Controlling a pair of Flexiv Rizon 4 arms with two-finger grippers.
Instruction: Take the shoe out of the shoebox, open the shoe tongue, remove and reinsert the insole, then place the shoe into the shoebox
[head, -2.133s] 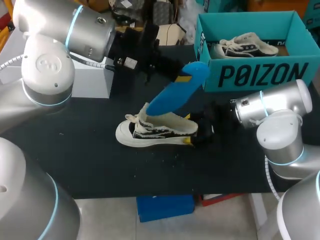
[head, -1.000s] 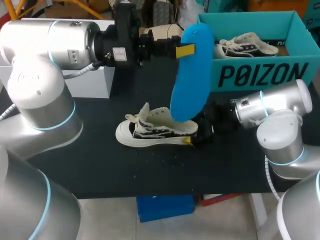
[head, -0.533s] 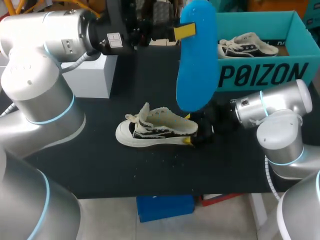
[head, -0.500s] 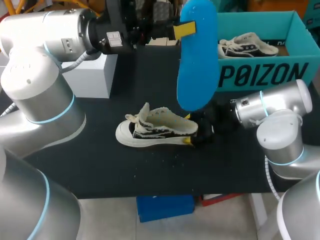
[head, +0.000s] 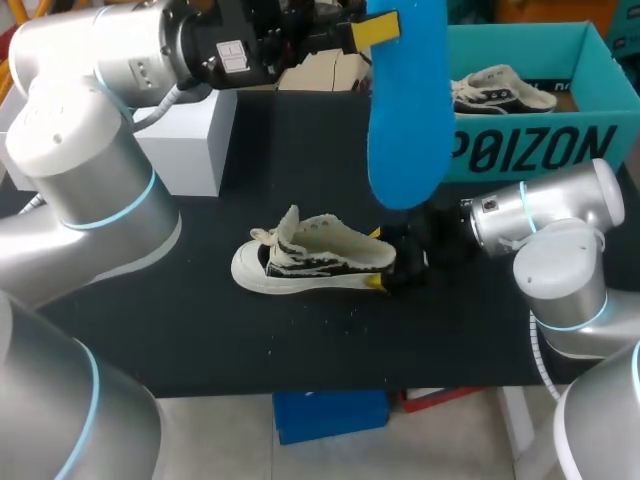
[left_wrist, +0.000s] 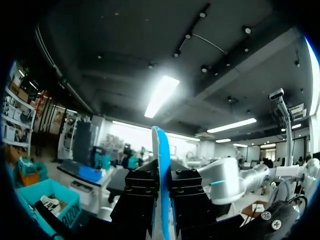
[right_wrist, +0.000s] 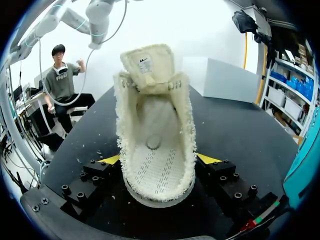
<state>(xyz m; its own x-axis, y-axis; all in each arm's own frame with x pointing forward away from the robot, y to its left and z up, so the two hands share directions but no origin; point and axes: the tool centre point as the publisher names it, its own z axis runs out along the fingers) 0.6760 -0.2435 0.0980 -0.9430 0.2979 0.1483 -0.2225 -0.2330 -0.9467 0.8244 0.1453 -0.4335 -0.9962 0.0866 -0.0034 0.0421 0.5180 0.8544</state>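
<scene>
left tool (head: 376, 29) holding blue insole (head: 405, 120) aloft, right tool (right_wrist: 159, 162) clamping shoe (head: 310, 262)

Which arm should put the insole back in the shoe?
Left. The left gripper is shut on the raised insole; the right gripper is shut on the shoe at its heel, steadying it.

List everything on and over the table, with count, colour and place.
insole: 1, blue, hanging above the table in the left gripper
shoe: 1, cream with black sides, mid-table, tongue open, no insole inside
second shoe: 1, cream and black, inside the shoebox
shoebox: 1, teal, far right of the table
white box: 1, far left of the table
table: 1, black
left gripper: 1, black, yellow tips, shut on the insole
right gripper: 1, black, yellow tips, shut on the shoe's heel
</scene>
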